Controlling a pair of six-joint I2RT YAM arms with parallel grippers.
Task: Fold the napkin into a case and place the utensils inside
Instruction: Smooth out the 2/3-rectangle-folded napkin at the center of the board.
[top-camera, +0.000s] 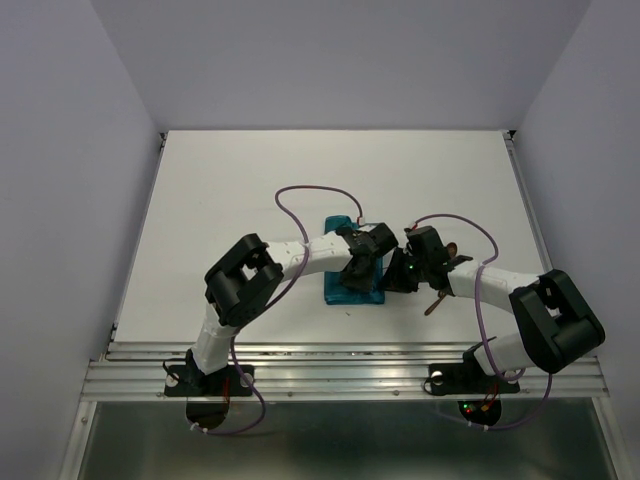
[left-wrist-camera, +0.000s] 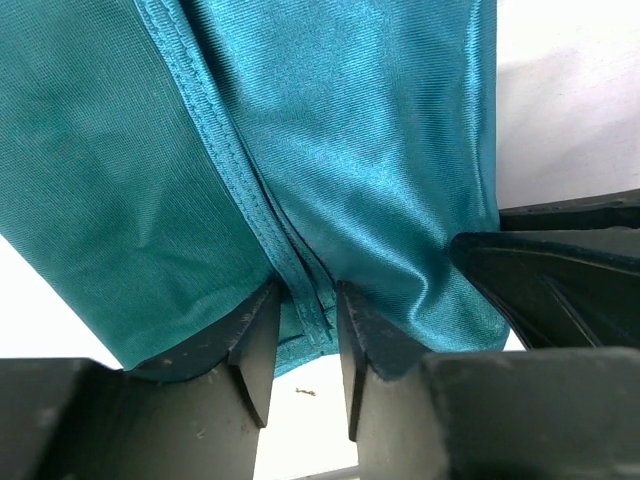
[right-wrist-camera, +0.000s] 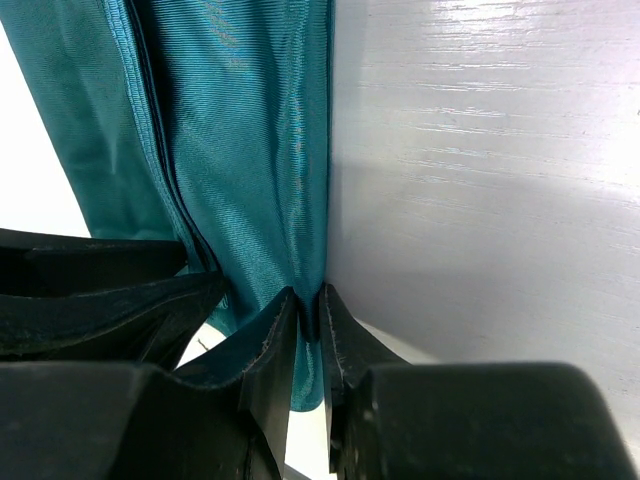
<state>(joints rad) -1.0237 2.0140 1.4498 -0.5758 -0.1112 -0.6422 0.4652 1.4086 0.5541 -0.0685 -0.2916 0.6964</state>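
Observation:
The teal napkin (top-camera: 345, 290) lies folded as a narrow strip at the table's middle, its layered hems running lengthwise (left-wrist-camera: 360, 150) (right-wrist-camera: 240, 130). My left gripper (top-camera: 358, 268) stands over the strip's near end. Its jaws (left-wrist-camera: 306, 305) are apart, with the stacked hems loose between them. From the right, my right gripper (top-camera: 396, 273) reaches in, and its jaws (right-wrist-camera: 309, 305) pinch the strip's right-hand folded edge. Two reddish-brown utensils lie beside the right arm and are partly hidden by it, one (top-camera: 436, 300) near and one (top-camera: 453, 247) farther back.
The white table (top-camera: 220, 200) is walled on three sides. A metal rail (top-camera: 350, 365) runs along the near edge by the arm bases. Both grippers sit close together over the napkin, and purple cables (top-camera: 300, 192) loop above the arms.

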